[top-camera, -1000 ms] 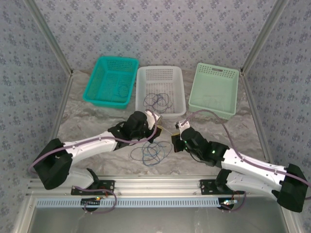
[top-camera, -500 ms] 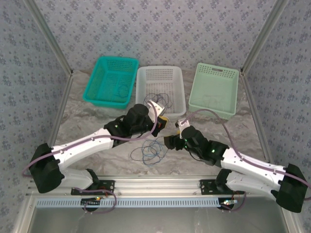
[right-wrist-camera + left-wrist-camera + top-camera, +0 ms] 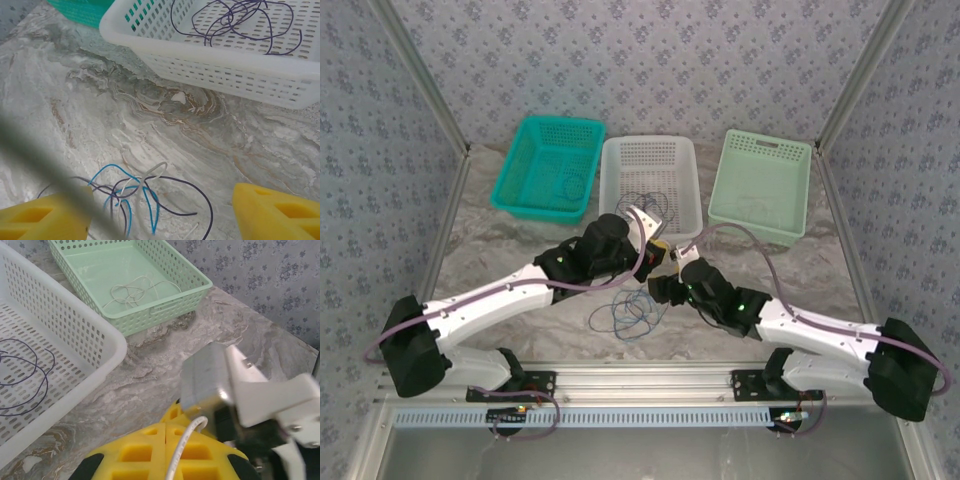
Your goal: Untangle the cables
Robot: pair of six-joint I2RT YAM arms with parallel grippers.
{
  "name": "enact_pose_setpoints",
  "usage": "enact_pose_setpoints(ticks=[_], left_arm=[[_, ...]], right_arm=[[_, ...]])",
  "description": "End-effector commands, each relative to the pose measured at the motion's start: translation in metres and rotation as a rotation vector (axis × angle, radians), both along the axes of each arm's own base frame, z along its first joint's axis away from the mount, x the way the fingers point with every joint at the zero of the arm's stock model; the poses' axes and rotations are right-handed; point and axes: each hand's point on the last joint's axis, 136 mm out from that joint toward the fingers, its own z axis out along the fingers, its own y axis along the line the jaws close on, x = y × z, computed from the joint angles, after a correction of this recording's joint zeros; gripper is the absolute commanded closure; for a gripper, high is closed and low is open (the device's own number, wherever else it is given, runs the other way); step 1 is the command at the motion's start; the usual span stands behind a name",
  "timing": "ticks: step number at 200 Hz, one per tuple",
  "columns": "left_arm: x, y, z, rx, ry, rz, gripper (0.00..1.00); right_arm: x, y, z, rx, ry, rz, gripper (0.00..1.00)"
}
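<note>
White basket point(image 3: 611, 190) sits just beyond the left gripper point(image 3: 657, 247). Teal basket point(image 3: 560, 121) is further off to its left, pale green basket point(image 3: 770, 138) to its right. All three stand upright on the marbled tabletop point(image 3: 500, 262). Floral wallpaper point(image 3: 640, 60) is behind.

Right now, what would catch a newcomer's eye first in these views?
The tangle of thin cables lies loose on the marble table between the two arms. The left hand is shut on a white cable, and the right hand hangs open over the tangle. At the far side stand a teal basket, a white basket holding purple loops, and a green basket.
</note>
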Motion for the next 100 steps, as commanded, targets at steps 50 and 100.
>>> enact_pose_setpoints(ticks=[50, 100], left_arm=[[-0.014, 0.008, 0.062, -0.171, -0.053, -0.012, 1.0], [-0.011, 0.015, 0.059, -0.171, -0.044, 0.029, 1.0]], right_arm=[[0.031, -0.003, 0.015, -0.025, -0.101, -0.076, 0.48], [0.026, 0.008, 0.033, 0.086, -0.14, -0.019, 0.2]])
